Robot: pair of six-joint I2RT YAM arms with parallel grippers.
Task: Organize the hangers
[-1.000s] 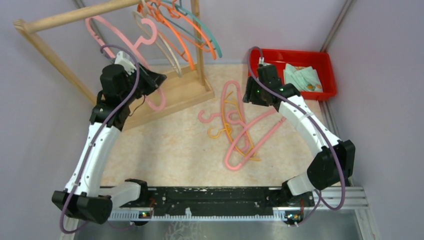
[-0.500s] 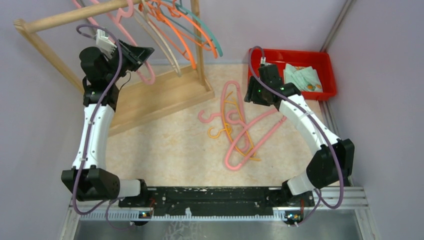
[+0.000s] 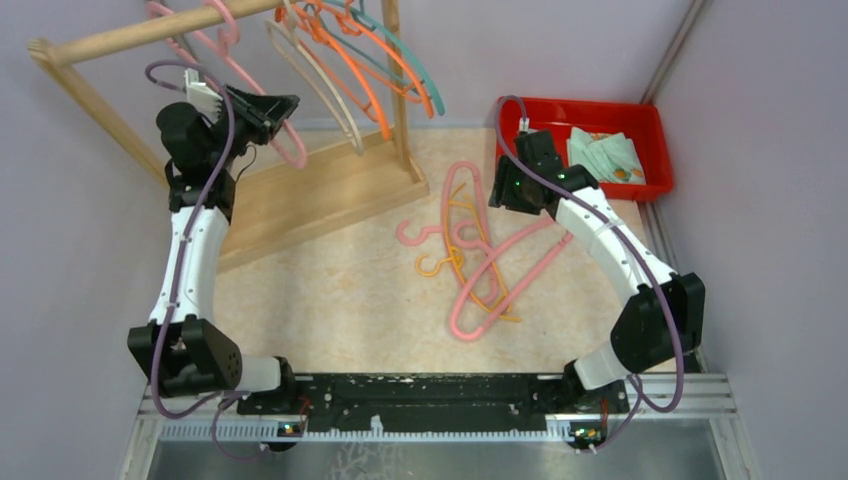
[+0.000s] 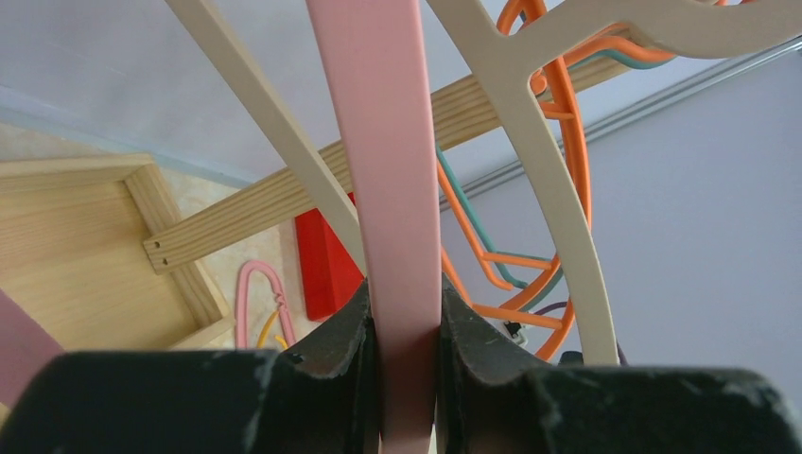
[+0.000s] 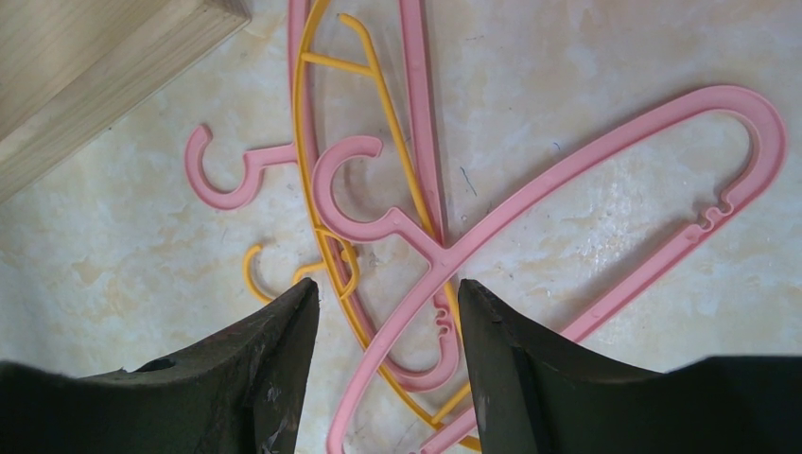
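Note:
My left gripper [image 3: 281,106] [image 4: 407,317] is shut on the arm of a pink hanger [image 3: 291,148] [image 4: 376,142]. I hold it raised beside the wooden rack, with its hook up at the pole [image 3: 140,36]. Beige [image 3: 322,85], orange [image 3: 368,70] and teal [image 3: 425,80] hangers hang on the pole to its right. On the table lies a tangled pile of pink hangers [image 3: 500,265] [image 5: 605,151] and a yellow hanger [image 3: 461,238] [image 5: 312,123]. My right gripper [image 3: 498,193] [image 5: 388,293] hovers open just above that pile, with nothing between its fingers.
The rack's wooden base [image 3: 310,190] [image 4: 66,246] sits at the back left, with an upright post [image 3: 398,90]. A red bin [image 3: 650,120] holding green-and-white packets [image 3: 605,155] stands at the back right. Purple walls close in on three sides.
My left arm swung back and to the left and lifted the already raised pink hanger a little higher, up to the pole. The right arm stayed put.

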